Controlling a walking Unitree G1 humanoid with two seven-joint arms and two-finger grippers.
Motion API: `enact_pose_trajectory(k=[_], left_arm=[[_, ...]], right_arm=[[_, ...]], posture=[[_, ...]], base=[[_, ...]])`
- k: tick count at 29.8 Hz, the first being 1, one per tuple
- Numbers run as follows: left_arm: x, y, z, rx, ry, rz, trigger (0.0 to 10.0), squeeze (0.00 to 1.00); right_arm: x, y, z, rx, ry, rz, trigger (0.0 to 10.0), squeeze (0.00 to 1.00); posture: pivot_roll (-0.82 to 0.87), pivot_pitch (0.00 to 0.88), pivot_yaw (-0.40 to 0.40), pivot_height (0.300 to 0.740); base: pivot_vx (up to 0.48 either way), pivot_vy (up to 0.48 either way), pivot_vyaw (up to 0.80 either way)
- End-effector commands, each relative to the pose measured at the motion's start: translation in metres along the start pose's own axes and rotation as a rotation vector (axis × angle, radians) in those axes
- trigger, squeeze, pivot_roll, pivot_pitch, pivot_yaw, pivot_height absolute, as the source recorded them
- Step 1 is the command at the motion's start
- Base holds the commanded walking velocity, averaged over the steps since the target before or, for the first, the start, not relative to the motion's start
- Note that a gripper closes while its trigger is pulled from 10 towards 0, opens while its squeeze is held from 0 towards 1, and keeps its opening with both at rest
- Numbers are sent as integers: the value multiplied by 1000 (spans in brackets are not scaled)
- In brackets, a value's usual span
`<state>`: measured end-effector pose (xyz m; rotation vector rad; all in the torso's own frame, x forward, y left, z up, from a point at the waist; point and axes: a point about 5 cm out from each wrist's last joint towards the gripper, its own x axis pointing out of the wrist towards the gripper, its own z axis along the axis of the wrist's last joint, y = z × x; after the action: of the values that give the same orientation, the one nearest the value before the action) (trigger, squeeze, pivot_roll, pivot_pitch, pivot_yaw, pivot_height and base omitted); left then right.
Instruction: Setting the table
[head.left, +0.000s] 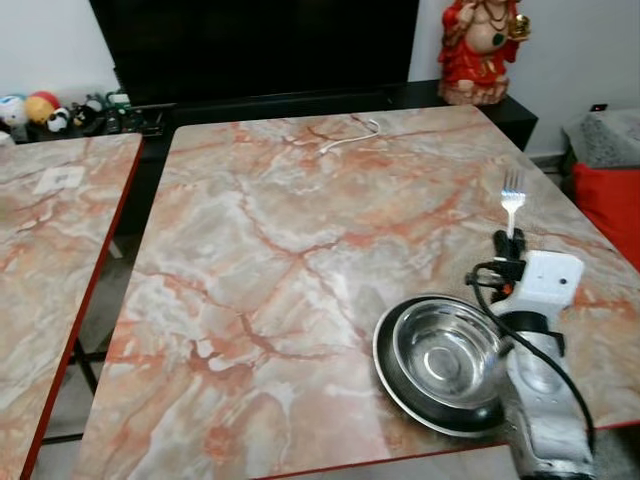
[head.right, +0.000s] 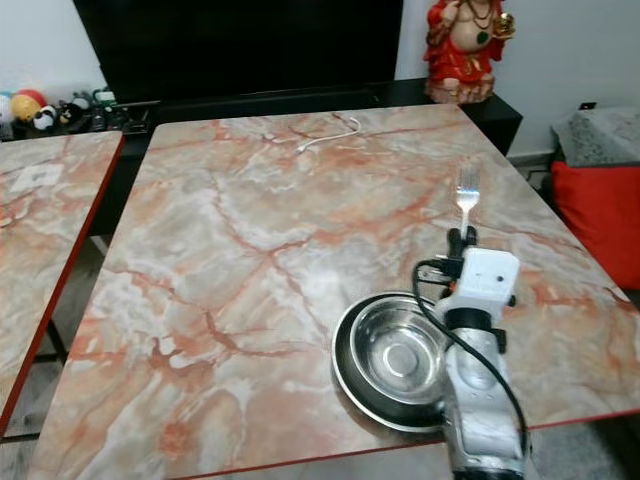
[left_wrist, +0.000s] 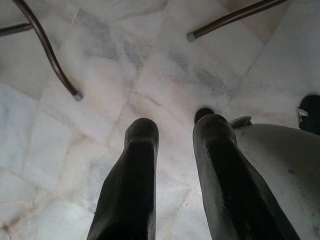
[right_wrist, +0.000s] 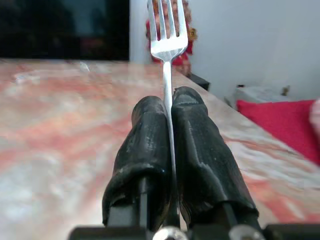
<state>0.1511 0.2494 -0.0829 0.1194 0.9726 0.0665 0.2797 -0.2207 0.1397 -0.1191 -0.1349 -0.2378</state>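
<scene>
Glossy pink-veined marble tabletop (head.left: 280, 240); polished round steel bowl (head.left: 447, 358); shiny silver metal fork (head.left: 512, 195); matt black rubbery fingers (right_wrist: 200, 165).

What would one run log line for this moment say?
right gripper: shut on fork, above table | bowl on plate | left gripper: idle, open

A home: marble dining table (head.left: 300, 250), television (head.left: 250, 40), red figurine (head.left: 480, 45).
</scene>
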Motion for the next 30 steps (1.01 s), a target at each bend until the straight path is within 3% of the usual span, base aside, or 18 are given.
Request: enact_pose_trajectory(k=[1, 4, 9, 15, 22, 30], left_arm=[[-1, 2, -5, 3, 22, 2, 10000, 0], [-1, 2, -5, 6, 22, -1, 10000, 0], [-1, 3, -5, 11, 21, -3, 10000, 0], [-1, 3, -4, 11, 20, -4, 10000, 0], [-1, 3, -3, 5, 17, -3, 10000, 0], [-1, 3, -3, 11, 17, -5, 10000, 0]], right_arm=[[-2, -24, 4, -42, 18, -21, 10000, 0], [-2, -40, 4, -55, 40, 7, 10000, 0], [-1, -48, -4, -84, 133, 88, 10000, 0], [1, -52, -23, 24, 276, 208, 10000, 0], [-1, -73, -43, -25, 412, 144, 10000, 0], [-9, -78, -44, 5, 423, 192, 10000, 0]], posture=[[-111, 42, 37, 740], [-122, 43, 45, 740], [-121, 44, 49, 740], [-117, 43, 54, 740], [-114, 41, 58, 740], [-121, 42, 66, 740]], base=[[0, 0, 0], [0, 0, 0], [0, 0, 0], [0, 0, 0], [0, 0, 0], [0, 0, 0]])
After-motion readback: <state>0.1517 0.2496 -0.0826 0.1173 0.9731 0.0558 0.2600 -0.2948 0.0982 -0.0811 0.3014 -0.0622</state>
